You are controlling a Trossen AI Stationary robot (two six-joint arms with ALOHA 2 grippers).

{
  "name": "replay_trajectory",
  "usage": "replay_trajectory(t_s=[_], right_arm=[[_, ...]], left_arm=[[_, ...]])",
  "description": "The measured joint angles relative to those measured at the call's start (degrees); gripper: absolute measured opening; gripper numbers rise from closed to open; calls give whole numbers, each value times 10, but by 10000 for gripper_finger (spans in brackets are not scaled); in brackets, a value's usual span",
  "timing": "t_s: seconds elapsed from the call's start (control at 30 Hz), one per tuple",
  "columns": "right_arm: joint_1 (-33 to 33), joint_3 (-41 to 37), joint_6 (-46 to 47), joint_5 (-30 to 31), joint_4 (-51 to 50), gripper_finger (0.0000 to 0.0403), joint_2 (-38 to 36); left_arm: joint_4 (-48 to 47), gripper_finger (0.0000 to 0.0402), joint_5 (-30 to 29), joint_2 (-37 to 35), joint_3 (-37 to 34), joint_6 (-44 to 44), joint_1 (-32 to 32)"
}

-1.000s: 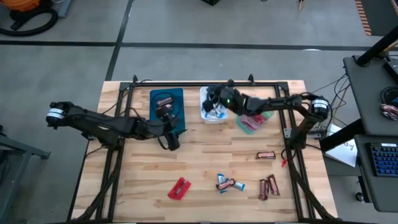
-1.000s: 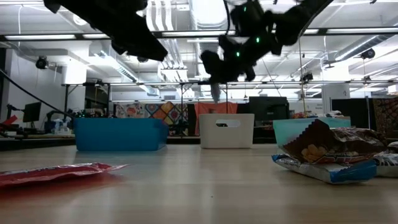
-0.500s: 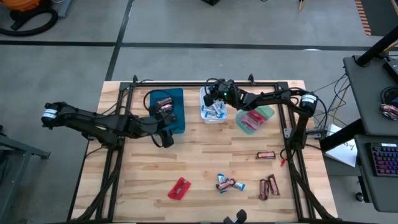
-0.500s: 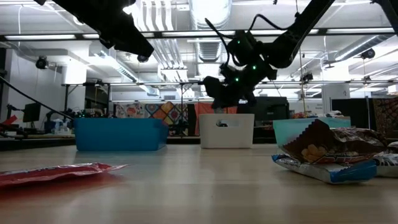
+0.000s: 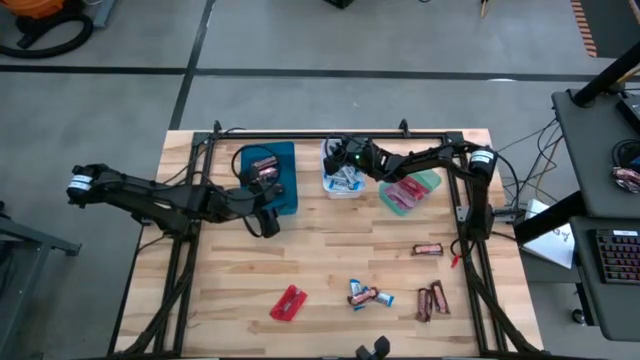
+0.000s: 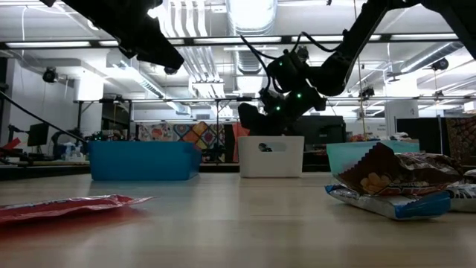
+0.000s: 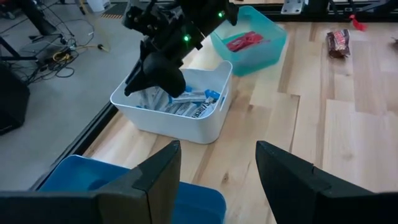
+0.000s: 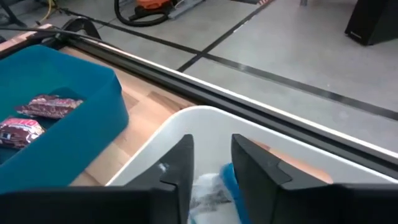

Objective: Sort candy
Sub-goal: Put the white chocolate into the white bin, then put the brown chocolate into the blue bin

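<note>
The table [image 5: 330, 250] is pale, planked wood with a smooth, faintly sheened finish. The blue tray [image 5: 284, 185], white tray [image 7: 205, 121] and green tray [image 5: 428, 182] at the far edge look like smooth moulded plastic. The candy [image 6: 394, 182] wrappers are crinkled glossy foil. Both arms are matt black, like the metal frame [image 5: 300, 135] along the edges.

Open tabletop [image 5: 330, 250] mid-table; right gripper [image 5: 340, 163] over white tray [image 5: 328, 186], scattered candy [image 5: 365, 295] nearer front.

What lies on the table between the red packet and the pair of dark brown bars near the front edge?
In the high view, a small cluster of blue-and-white and brown bars lies between the red packet and the dark brown bars; otherwise bare wood.
</note>
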Motion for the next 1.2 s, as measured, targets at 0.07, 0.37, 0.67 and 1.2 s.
replay_trajectory(t_s=[0.07, 0.37, 0.67, 1.2], right_arm=[[0, 0, 1, 0, -6, 118, 0], [4, 0, -5, 0, -103, 167, -47], [40, 0, -40, 0, -271, 170, -163], [233, 0, 44, -142, -531, 139, -343]], left_arm=[[0, 191, 0, 0, 0, -3, 0], [-42, 191, 7, 0, -2, -51, 0], [-55, 191, 131, 0, -2, -96, -2], [-89, 191, 228, 13, -3, -315, -120]])
